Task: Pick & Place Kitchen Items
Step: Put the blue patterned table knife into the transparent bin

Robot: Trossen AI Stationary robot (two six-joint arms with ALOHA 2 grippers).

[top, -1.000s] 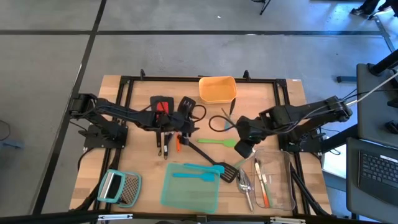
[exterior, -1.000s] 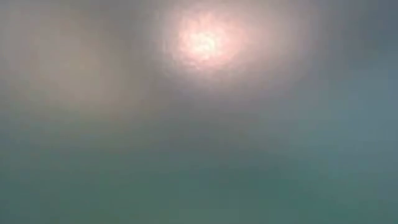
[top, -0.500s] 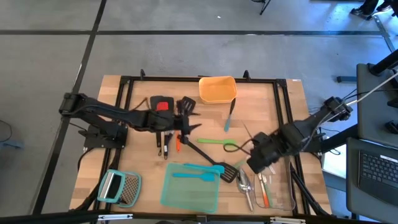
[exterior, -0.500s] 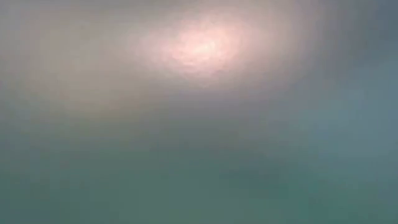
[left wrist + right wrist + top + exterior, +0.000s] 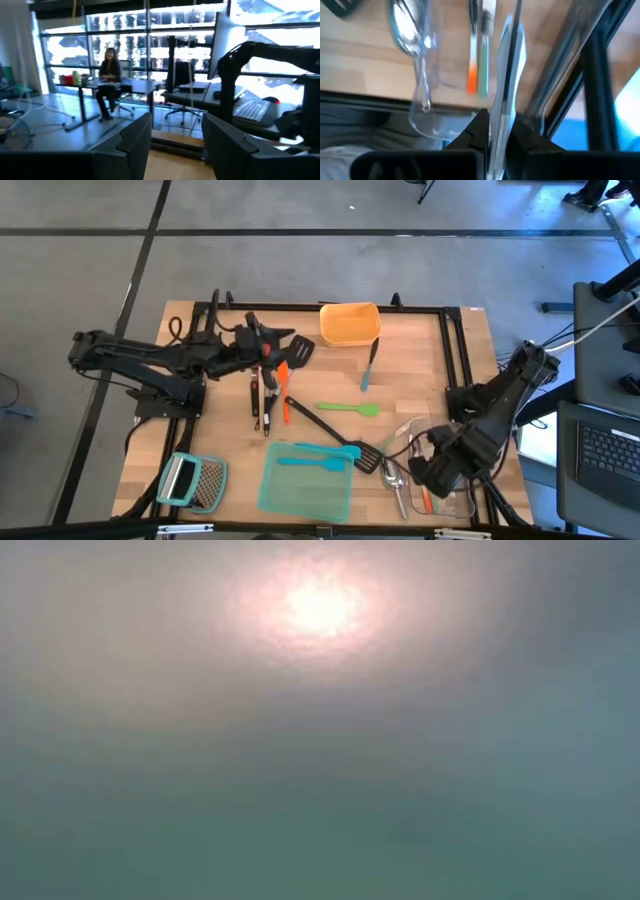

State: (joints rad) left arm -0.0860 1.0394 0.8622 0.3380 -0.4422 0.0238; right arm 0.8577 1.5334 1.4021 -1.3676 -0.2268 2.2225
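Right gripper (image 5: 499, 131) hangs over the clear container (image 5: 452, 455) at the surface's right edge, fingers clamped on a silver utensil (image 5: 507, 75), evidently to deposit it there. Left gripper (image 5: 268, 345) is raised near the black turner (image 5: 296, 350); its fingers are partly open.

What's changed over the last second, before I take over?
The right gripper swung from mid-table to the near right, over the clear container, shut on a silver utensil the whole way. The left gripper drew back toward the table's far side, rising near the black turner; the red turner is mostly hidden. The orange container, grater and teal tray stayed put.
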